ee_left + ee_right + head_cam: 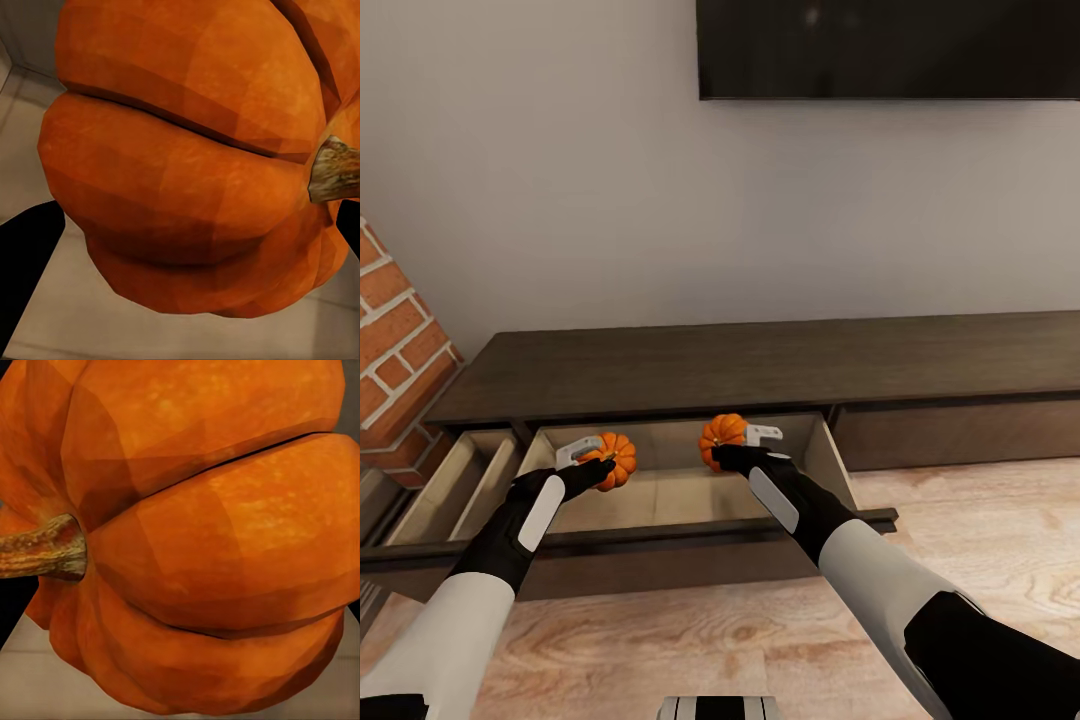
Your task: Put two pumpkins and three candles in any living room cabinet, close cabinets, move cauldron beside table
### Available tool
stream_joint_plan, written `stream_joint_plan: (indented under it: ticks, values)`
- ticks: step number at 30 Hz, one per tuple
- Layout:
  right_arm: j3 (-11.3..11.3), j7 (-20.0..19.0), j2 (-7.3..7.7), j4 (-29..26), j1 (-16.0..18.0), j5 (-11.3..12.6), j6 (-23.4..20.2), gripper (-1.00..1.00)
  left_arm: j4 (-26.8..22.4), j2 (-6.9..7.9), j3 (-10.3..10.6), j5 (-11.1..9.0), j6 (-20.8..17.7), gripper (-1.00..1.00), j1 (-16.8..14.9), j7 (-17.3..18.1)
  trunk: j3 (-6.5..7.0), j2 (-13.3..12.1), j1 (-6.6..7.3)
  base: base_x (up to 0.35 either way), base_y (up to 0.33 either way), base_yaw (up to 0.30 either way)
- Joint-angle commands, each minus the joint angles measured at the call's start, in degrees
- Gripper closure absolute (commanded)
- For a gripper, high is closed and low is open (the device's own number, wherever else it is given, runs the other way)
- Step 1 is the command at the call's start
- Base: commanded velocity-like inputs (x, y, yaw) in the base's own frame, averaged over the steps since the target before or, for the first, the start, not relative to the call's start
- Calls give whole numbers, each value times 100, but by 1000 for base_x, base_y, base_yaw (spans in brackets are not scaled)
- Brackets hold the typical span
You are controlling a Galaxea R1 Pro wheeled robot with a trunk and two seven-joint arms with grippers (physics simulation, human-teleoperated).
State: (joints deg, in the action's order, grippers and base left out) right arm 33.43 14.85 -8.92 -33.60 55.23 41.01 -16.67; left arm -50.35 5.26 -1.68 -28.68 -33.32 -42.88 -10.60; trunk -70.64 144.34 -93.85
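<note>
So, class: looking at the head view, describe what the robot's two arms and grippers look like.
Both arms have white forearm shells and black wrist sections, each with a long white oval panel. The left gripper and right gripper are black with pale grey finger pieces. No cables or markings are visible.

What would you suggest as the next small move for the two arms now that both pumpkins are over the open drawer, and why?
Probably lower both a little and open the jaws. The left gripper holds one pumpkin and the right gripper holds the other pumpkin, both already within the open drawer of the cabinet, its pale floor just beneath them.
</note>
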Motion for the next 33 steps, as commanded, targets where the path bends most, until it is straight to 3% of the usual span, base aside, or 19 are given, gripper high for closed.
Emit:
stream_joint_plan:
  ticks: [1, 24, 29, 33]
  values:
    - [32, 62, 4, -4, 6, 48, -11, 100, -10, 1, 1, -59, -25, 100, -1, -53, -5, 2, 1, 0, 0, 0]
    - [15, 87, -4, 282, 6, 138, -217, 100, -60, 3, 1, -74, -138, 100, -1, -88, -514, 33, -58, 0, 0, 0]
    - [11, 81, -5, 284, 6, 144, -211, 100, -437, 9, -14, -60, -610, 100, -1, -91, -537, 34, -61, 0, 0, 0]
    - [7, 80, -3, 284, 6, 144, -189, 100, -518, 3, -16, -60, -724, 100, -1, -91, -537, 34, -61, 0, 0, 0]
